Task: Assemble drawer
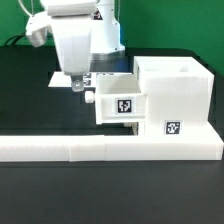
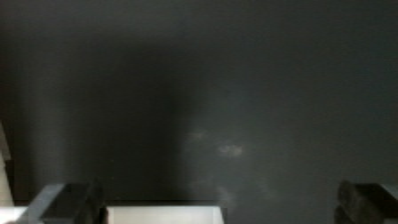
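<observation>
The drawer's large white housing (image 1: 176,92) stands at the exterior view's right, with a tag low on its front. One white tray (image 1: 122,102), also tagged, sticks out of the housing toward the exterior view's left, with its round knob (image 1: 90,98) at the outer end. My gripper (image 1: 79,86) hangs just beside that knob, some way above the table. In the wrist view my gripper (image 2: 219,206) is open, its dark fingertips (image 2: 68,204) far apart, over the dark table. A white edge (image 2: 164,214) shows between them, touching neither; I cannot tell which part it is. A second tray is not clearly visible.
The long low white border bar (image 1: 100,150) runs across the front, with the housing standing against it. The marker board (image 1: 58,78) lies flat on the black table behind my gripper. The arm's white body (image 1: 80,40) hides part of the marker board.
</observation>
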You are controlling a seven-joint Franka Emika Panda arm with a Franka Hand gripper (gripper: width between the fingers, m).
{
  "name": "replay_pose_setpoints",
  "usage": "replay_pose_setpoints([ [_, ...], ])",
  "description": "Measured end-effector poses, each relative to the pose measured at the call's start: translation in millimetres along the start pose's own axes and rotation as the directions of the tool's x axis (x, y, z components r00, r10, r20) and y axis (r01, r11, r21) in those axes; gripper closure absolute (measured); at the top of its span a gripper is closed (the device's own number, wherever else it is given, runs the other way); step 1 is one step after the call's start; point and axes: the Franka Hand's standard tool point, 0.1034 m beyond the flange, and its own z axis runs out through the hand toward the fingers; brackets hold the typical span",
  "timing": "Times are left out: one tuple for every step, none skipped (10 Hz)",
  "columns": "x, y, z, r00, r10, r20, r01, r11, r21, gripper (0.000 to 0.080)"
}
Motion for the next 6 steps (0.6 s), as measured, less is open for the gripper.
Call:
replay_pose_setpoints([
  [0.1, -1.8, 5.0, 0.998, 0.011, -0.057, -0.011, 1.000, -0.002, 0.0150],
  [-0.7, -3.0, 10.2, 0.996, 0.004, -0.091, -0.004, 1.000, 0.001, 0.0150],
  [-2.5, -3.2, 14.3, 0.994, -0.003, -0.110, 0.004, 1.000, 0.007, 0.0150],
  [-3.6, -4.3, 18.3, 0.988, -0.010, -0.153, 0.013, 1.000, 0.021, 0.0150],
  [-2.9, -2.2, 20.0, 0.988, -0.007, -0.155, 0.011, 1.000, 0.025, 0.0150],
  [-0.6, -1.7, 20.8, 0.987, -0.010, -0.158, 0.015, 0.999, 0.032, 0.0150],
])
